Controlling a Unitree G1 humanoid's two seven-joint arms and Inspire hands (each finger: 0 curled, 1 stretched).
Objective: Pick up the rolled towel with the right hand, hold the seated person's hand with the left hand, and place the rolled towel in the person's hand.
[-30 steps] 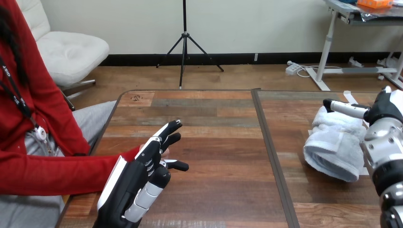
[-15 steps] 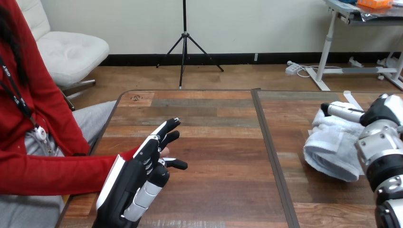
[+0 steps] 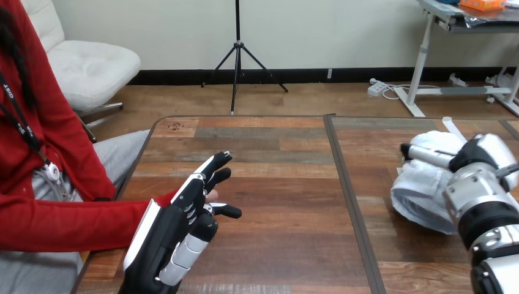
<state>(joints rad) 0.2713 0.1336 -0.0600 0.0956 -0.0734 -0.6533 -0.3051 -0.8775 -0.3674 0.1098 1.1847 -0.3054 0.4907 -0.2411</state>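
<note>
Rolled towel (image 3: pixel 419 193) lies on the tabletop (image 3: pixel 275 184) at its right side, with my right hand (image 3: pixel 480 153) over its top and right side; whether that hand grips it I cannot tell. Well apart, my left hand (image 3: pixel 174 223) stands edge-up with fingers straight and slightly spread. The person's hand (image 3: pixel 212 196) is mostly hidden just behind it.
</note>
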